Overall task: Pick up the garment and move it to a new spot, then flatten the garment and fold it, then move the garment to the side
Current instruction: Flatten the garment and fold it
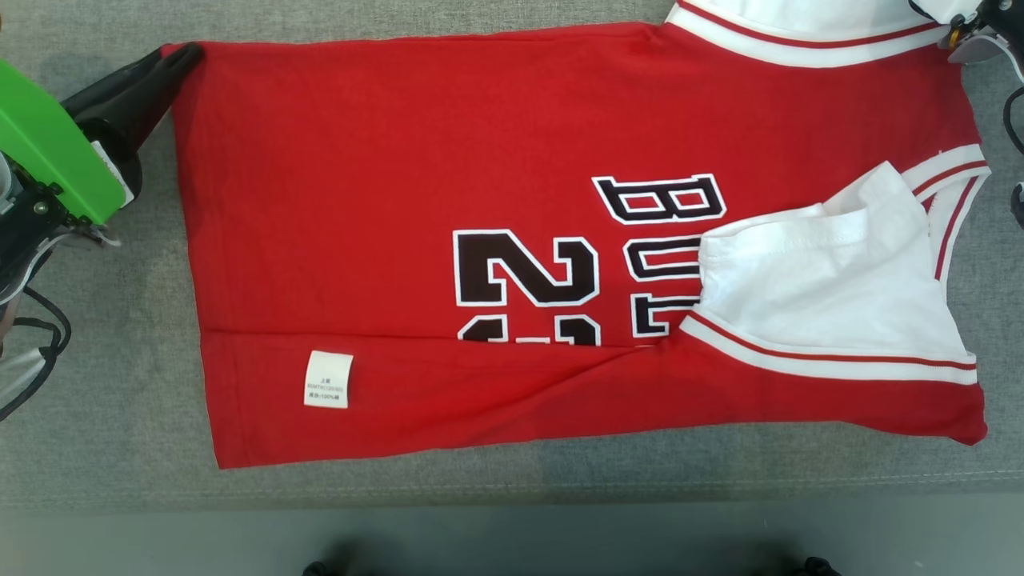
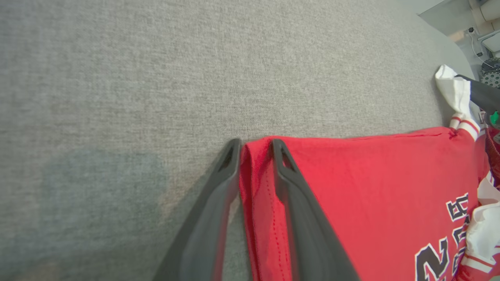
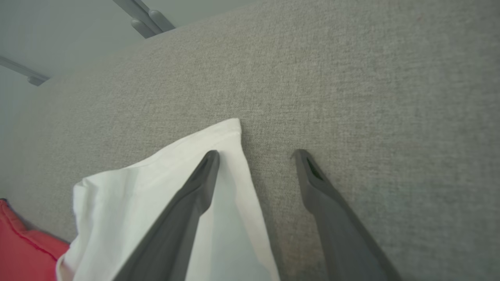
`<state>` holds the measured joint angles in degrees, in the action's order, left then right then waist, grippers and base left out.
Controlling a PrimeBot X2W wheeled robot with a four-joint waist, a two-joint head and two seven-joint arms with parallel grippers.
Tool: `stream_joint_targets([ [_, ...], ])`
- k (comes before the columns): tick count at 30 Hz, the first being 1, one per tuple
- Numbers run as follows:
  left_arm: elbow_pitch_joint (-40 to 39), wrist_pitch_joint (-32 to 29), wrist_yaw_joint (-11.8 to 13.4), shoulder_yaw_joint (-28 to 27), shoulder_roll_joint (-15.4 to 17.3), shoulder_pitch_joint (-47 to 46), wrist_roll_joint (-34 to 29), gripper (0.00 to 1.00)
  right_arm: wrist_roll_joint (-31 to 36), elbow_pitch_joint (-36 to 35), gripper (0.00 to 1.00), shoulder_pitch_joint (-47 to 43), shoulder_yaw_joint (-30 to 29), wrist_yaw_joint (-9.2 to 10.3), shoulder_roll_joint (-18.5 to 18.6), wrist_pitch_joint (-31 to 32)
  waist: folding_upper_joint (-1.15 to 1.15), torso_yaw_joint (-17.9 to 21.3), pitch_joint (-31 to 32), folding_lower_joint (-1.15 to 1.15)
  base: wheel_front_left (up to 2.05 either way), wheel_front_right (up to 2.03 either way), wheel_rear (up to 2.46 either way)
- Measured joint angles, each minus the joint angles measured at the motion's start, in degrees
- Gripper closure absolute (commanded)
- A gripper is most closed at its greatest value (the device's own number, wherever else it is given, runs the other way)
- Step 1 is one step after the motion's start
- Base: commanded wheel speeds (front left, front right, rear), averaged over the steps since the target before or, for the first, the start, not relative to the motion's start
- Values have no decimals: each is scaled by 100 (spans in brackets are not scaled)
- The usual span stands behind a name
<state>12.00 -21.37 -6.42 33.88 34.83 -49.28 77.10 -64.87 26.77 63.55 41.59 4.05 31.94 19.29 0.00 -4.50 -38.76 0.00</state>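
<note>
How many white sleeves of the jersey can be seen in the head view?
2. One white sleeve lies at the top edge, right of centre; the other is folded over the black lettering at the right. The upper one is cut off by the frame.

A robot test lab rather than a home — a worktable [image 1: 104,448] covered in plain grey woven cloth stands on a smooth, pale grey floor [image 1: 512,536]. Loose black cables [image 1: 66,336] hang beside the table, bare metal frame bars [image 3: 144,17] stand beyond its edge, and a single red jersey [image 1: 360,160] lies partly folded.
</note>
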Motion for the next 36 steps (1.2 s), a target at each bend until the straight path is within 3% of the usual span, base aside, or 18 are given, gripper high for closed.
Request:
stream_joint_targets([
  [3, -9, -23, -14, -3, -34, 0, 33, 69, 1, 52, 0, 19, 2, -1, -10, 0, 0, -11, 10, 0, 0, 0, 0],
  [4, -15, -18, -14, -7, -59, 0, 37, 90, 2, 66, 0, 26, 3, -1, -15, 0, 0, -16, 12, 0, 0, 0, 0],
  [5, -24, -16, -15, -10, -93, 0, 38, 100, 8, 79, 0, 31, 5, -1, -19, 0, 0, -22, 13, 0, 0, 0, 0],
  [12, -54, 32, -43, 120, -355, 0, 77, 100, 43, 249, 0, 39, 10, -92, 56, -5, 0, -108, 56, 0, 0, 0, 0],
  [36, -175, 51, -64, 364, -611, 7, 80, 100, 335, 604, 0, 355, 404, -94, 145, 630, 0, -442, 192, 0, 0, 0, 0],
])
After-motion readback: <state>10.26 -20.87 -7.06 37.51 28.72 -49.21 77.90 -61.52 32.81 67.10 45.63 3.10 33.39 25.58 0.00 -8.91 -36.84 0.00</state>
